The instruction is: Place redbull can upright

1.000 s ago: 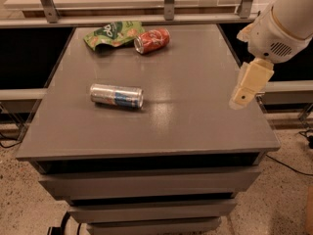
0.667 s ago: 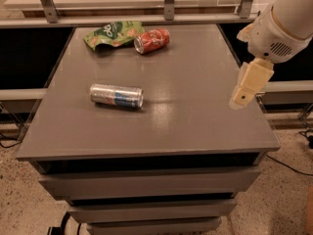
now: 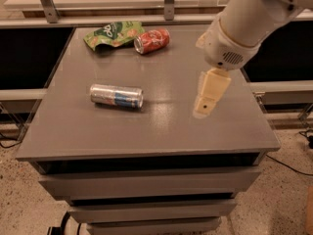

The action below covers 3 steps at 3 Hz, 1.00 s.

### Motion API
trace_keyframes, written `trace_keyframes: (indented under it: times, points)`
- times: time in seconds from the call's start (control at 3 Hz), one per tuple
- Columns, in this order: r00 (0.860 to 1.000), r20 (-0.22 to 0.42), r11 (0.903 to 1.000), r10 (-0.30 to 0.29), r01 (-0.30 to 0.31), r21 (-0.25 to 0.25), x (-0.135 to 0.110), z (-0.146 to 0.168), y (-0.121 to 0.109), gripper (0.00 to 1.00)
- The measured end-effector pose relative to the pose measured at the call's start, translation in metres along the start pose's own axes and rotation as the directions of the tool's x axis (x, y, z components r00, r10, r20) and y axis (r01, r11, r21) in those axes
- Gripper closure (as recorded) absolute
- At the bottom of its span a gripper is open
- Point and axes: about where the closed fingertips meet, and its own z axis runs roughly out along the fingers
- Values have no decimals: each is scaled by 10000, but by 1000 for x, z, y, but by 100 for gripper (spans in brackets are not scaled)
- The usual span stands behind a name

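Redbull can (image 3: pixel 116 96) lies on its side near nine o'clock on the grey table (image 3: pixel 161 131), so it needs lifting and turning to stand. The gripper (image 3: pixel 204 106) hangs over the three o'clock side, well apart from it and carrying nothing, likely poised to reach across; whether it is released or clenched cannot be told. A red soda can (image 3: pixel 152 40) and green bag (image 3: pixel 113 33) lie near twelve o'clock.

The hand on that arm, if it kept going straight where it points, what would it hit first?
Probably the bare table top beneath the hand, right of the lying redbull can; depth is unclear.
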Motion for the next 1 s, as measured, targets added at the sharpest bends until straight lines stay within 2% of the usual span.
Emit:
trace_keyframes:
  times: [0.33,0.67,1.0]
  points:
    - [9968,-49,9964,-796,794,-307,-44,17,12,0]
    - [9892,-281,9883,-1441,1424,-541,-84,33,22,0]
    - [9814,-732,9826,-1777,1729,-676,-118,51,28,0]
